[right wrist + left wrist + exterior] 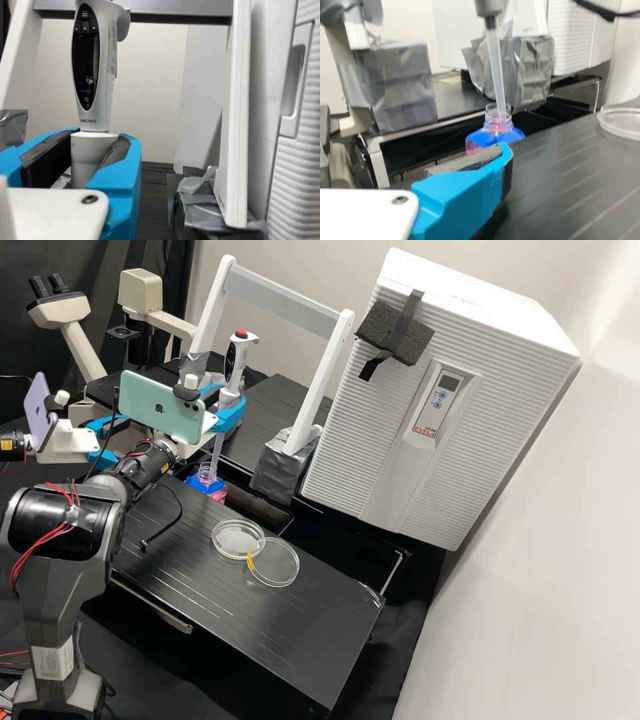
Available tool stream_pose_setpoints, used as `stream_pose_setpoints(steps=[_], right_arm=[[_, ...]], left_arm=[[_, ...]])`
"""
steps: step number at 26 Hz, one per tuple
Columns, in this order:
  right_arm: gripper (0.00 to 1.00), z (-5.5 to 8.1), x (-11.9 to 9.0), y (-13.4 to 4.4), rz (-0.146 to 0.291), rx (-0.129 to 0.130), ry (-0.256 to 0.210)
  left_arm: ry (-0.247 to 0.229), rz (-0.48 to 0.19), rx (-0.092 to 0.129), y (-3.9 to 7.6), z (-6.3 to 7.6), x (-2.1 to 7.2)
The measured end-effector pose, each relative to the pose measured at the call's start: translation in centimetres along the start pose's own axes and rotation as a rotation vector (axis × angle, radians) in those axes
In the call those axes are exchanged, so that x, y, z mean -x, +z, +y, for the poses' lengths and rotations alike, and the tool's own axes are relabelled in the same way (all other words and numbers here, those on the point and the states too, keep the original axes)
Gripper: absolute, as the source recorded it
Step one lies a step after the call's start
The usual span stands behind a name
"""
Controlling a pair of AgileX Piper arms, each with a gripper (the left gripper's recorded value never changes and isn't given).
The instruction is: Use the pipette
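A white electronic pipette stands upright in my right gripper, which is shut on its lower barrel. Its long clear tip reaches down into the open neck of a small bottle of pink liquid at the back edge of the black plate. My left gripper sits low at the left, open and holding nothing. One of its blue fingers points toward the bottle. Two clear petri dish halves lie overlapping mid-plate.
A big white ribbed machine fills the right. A white frame stands on grey-taped feet just behind the bottle. A microscope stands at the back left. A thin black cable hangs above the ridged plate.
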Motion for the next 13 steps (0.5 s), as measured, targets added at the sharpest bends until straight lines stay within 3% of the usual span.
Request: stream_pose_setpoints(steps=[5,13], right_arm=[[0.0,-0.6,0.3,0.2,0.011,-0.005,0.026],[0.0,-1.7,0.7,0.8,0.0,0.004,0.003]], left_arm=[[-0.038,0.008,0.011,-0.2,-1.2,0.08],[-0.04,0.009,0.029,-0.3,-1.5,0.4]])
